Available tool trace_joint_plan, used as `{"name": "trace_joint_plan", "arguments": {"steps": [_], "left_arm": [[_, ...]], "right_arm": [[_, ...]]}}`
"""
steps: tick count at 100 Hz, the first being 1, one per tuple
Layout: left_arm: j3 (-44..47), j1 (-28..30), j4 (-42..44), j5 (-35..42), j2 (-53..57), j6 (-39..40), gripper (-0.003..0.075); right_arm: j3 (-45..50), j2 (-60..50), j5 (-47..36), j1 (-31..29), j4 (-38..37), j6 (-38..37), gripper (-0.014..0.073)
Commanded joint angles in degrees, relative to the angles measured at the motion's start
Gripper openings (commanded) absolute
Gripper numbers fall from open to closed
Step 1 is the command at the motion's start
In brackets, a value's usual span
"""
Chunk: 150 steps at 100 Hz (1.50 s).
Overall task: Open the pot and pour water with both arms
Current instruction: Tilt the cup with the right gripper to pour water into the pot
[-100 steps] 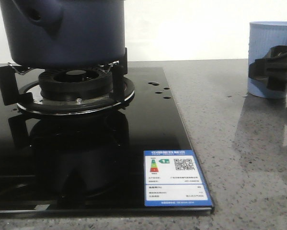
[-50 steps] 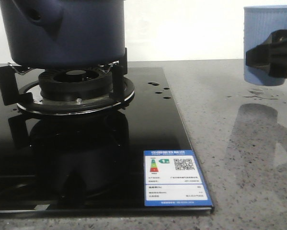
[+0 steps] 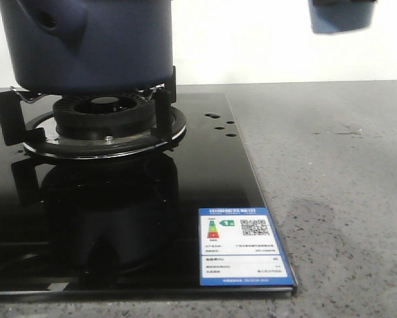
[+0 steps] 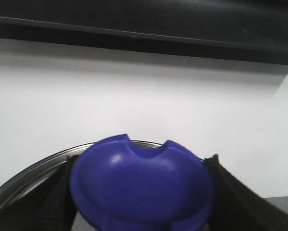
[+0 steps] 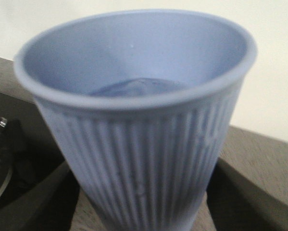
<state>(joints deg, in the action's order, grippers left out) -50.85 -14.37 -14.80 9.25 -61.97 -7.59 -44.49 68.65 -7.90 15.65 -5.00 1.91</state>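
The dark navy pot point(image 3: 85, 43) sits on the gas burner point(image 3: 105, 112) at the left, its stubby handle point(image 3: 59, 26) facing me; its top is out of the front view. In the left wrist view my left gripper point(image 4: 141, 192) is shut on the lid's blue knob point(image 4: 141, 180), and the lid's metal rim point(image 4: 28, 173) shows behind it. My right gripper point(image 5: 141, 202) is shut on the pale blue ribbed cup point(image 5: 139, 125), which holds water. In the front view only the cup's bottom point(image 3: 340, 20) shows, high at the top right.
The black glass stove top point(image 3: 118, 212) carries a blue energy label point(image 3: 243, 246) at its front right corner. Grey stone counter point(image 3: 337, 199) lies to the right, with small wet marks point(image 3: 347, 131) where the cup stood. A white wall is behind.
My right gripper has lifted the cup off the counter, up and slightly left, until only its bottom shows at the top edge. The pot has not moved.
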Motion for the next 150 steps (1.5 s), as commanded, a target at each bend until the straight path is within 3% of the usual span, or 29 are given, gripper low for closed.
{"name": "trace_joint_plan", "arguments": {"steps": [1,40,73,106,150], "left_arm": [[-2.34,0.24,0.34,5.92,1.49,-0.16,0.0379],[-2.34,0.24,0.34,5.92,1.49,-0.16,0.0379],[-2.34,0.24,0.34,5.92,1.49,-0.16,0.0379],[-2.34,0.24,0.34,5.92,1.49,-0.16,0.0379],[-2.34,0.24,0.34,5.92,1.49,-0.16,0.0379]], "right_arm": [[-5.88,-1.20,-2.73,1.74,-2.08,0.11,0.0332],[-19.82,4.20,6.70,10.47,-8.49,0.11,0.0332],[-28.97,10.12,17.16,16.75,-20.33,0.11,0.0332],[-32.75,13.35,23.63,21.25,-35.04,0.11,0.0332],[-32.74,14.67,23.92,23.55,-53.65,0.11,0.0332]]}}
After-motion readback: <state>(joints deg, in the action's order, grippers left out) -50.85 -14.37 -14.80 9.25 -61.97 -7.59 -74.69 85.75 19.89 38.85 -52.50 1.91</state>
